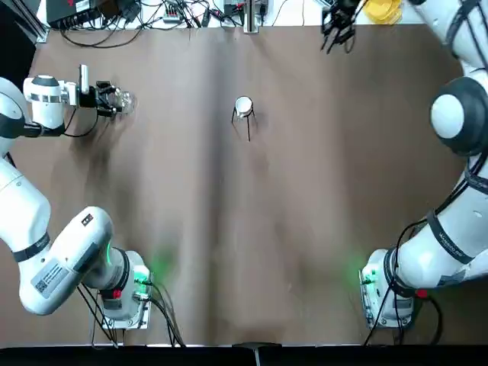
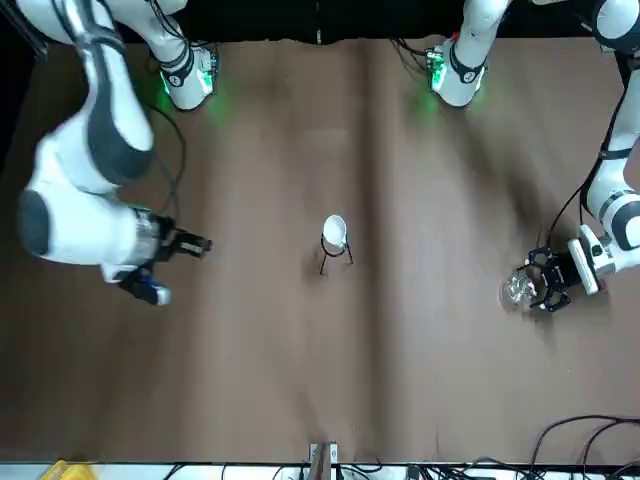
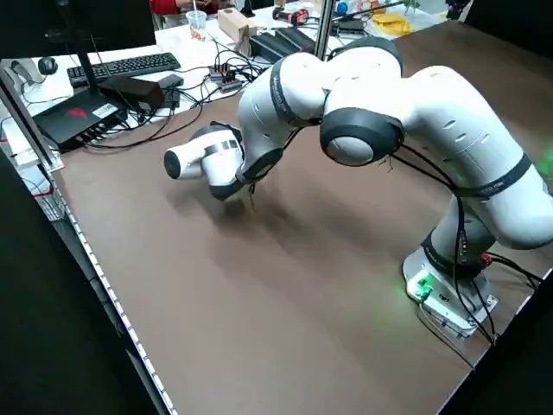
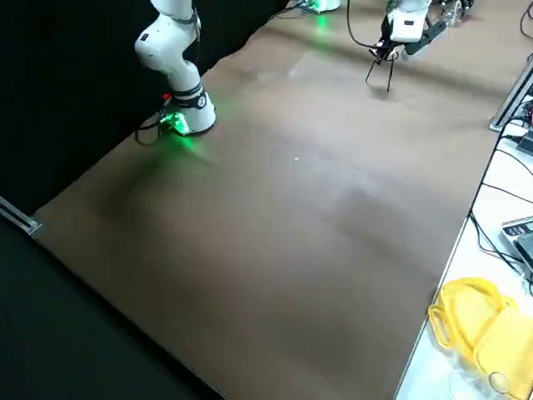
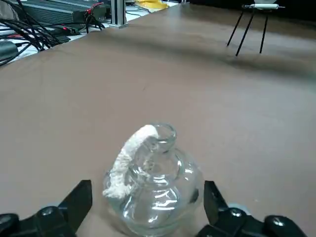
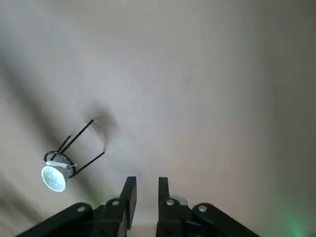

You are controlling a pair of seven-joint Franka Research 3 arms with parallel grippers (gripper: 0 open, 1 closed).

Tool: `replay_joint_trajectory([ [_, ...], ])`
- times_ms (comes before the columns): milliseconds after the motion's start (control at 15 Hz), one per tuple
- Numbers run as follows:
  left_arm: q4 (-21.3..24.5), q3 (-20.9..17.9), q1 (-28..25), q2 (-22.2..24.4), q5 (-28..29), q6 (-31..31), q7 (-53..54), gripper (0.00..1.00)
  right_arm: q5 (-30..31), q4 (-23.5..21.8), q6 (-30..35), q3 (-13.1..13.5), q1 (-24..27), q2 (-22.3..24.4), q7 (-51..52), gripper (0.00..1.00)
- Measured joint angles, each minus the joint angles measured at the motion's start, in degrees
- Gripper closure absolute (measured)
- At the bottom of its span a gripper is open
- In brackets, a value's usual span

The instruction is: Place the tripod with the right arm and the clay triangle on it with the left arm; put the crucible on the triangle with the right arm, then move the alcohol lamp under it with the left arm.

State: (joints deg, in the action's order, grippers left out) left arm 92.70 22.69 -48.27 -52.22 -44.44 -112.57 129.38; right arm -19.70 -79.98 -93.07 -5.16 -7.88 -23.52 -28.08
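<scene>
Left arm (image 1: 53, 267) bent out over its own side of the table, elbow folded, wrist reaching to the far part of the table. The left gripper (image 5: 148, 212) is low there, beyond its base, its two black fingers (image 5: 79, 202) spread apart, one on each side, pointing toward the table's middle.

And the right arm (image 2: 85, 160): raised high over its own side, forearm slung up and forward, the big joint bulging overhead. Right gripper (image 6: 147, 197) hangs well above the tabletop, tipped at a slant, black fingers (image 6: 129, 197) parted with a narrow gap between. Green light glows at both bases, (image 1: 381, 282) planted at the table's near edge.
</scene>
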Motion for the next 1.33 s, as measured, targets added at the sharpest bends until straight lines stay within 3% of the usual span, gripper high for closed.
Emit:
replay_joint_trajectory([
  [733,0.1,0.0,0.7,-1.2,-2.4,0.0,1.7,0.02,8.8,0.0,8.7,0.1,16.0,12.1,22.6,0.74],
  [1000,0.1,0.0,0.9,-1.6,-2.8,0.0,1.8,0.04,11.0,-1.8,9.9,-0.4,16.2,16.6,24.0,0.71],
  [1133,0.1,0.0,0.9,-1.6,-2.8,0.0,2.2,0.12,11.1,-5.6,7.4,-0.9,15.9,19.9,24.0,0.71],
  [1333,0.1,0.1,1.1,-1.6,-2.8,0.1,3.4,0.12,11.1,-10.6,4.7,-1.3,15.0,23.8,24.1,0.70],
])
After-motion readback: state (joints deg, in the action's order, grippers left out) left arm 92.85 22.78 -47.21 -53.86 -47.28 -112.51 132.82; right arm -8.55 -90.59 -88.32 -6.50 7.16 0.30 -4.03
